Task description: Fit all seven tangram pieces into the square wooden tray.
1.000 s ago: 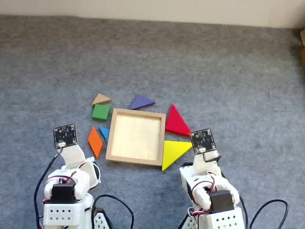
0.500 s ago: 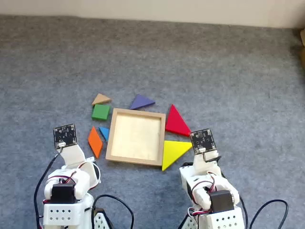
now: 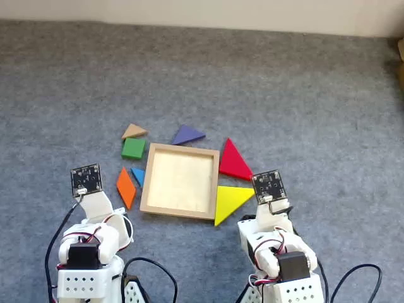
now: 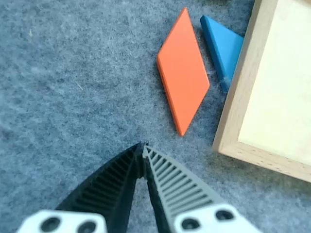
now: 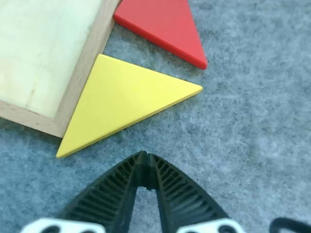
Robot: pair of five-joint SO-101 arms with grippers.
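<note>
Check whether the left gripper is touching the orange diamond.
Apart. The left wrist view shows bare carpet between the tip of the shut left gripper and the nearest corner of the orange diamond.

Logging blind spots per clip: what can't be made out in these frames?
- Left wrist view: wooden tray cut off by the picture edge.
- Right wrist view: red triangle runs past the picture edge.
- High view: brown object at the right edge, mostly cut off; unidentifiable.
</note>
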